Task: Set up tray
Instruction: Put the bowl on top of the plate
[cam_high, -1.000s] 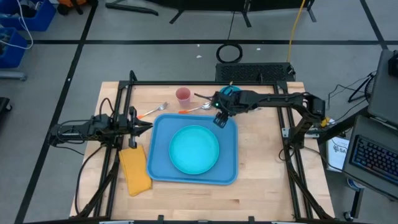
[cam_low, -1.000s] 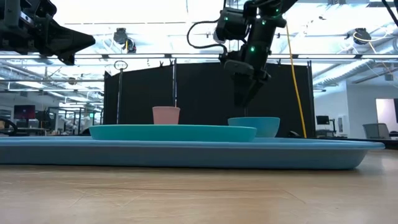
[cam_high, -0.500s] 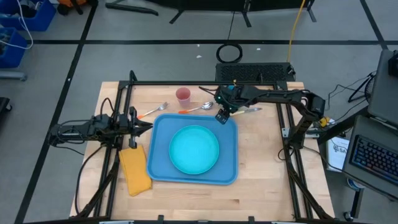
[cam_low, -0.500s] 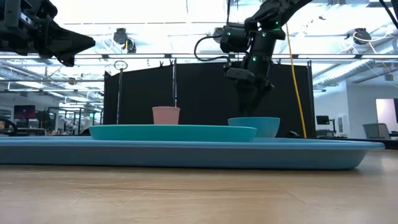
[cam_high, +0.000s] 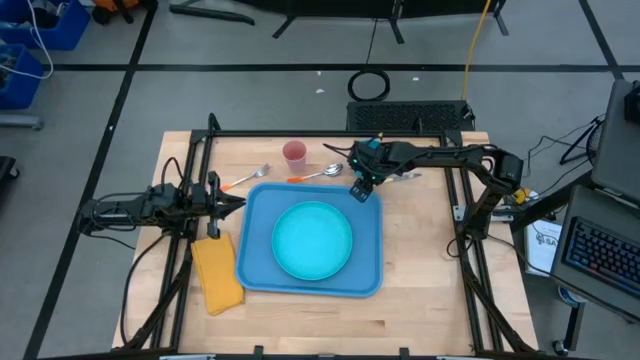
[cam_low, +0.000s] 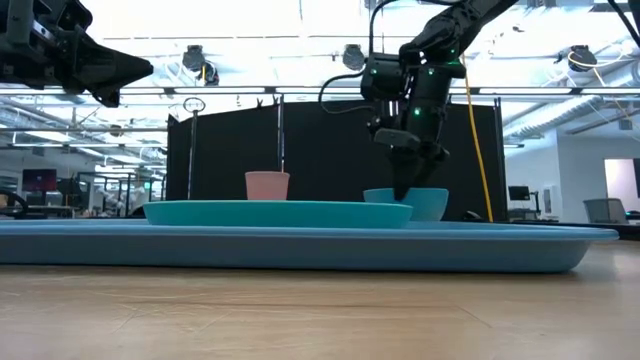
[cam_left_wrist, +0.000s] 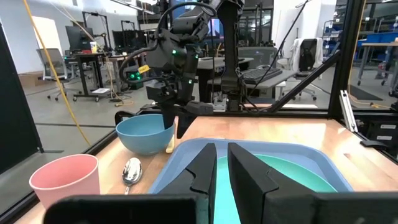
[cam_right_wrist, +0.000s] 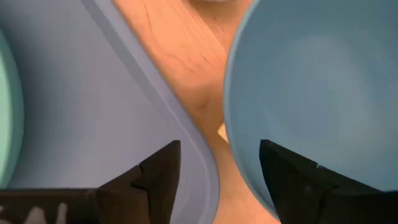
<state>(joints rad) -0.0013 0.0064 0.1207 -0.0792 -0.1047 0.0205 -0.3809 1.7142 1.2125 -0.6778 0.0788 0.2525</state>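
Note:
The blue tray (cam_high: 366, 275) lies mid-table with the round teal plate (cam_high: 312, 240) on it. A blue bowl (cam_left_wrist: 144, 132) stands on the wood just past the tray's far right corner, mostly hidden under my right arm in the high view. My right gripper (cam_right_wrist: 217, 171) is open and points down over the bowl's near rim (cam_right_wrist: 231, 124); one finger (cam_right_wrist: 292, 177) is over the bowl's inside, the other (cam_right_wrist: 158, 171) over the tray's edge. My left gripper (cam_left_wrist: 222, 171) is shut and hovers at the tray's left side (cam_high: 235, 203). My right gripper straddles the bowl's rim (cam_low: 403, 192) from above, one finger inside and one outside. I cannot tell whether either finger touches the bowl. The bowl stands upright on the table.
A pink cup (cam_high: 294, 154), a fork (cam_high: 245, 179) and a spoon (cam_high: 322, 173) lie along the far edge behind the tray. Another utensil (cam_high: 408, 176) lies right of the bowl. A yellow napkin (cam_high: 217, 275) lies left of the tray. Bare wood shows at the near and right sides.
My right gripper has moved off the tray's far right corner a little toward the table's right and far edge and come down to the blue bowl's rim. The bowl, tray and plate have stayed in place.

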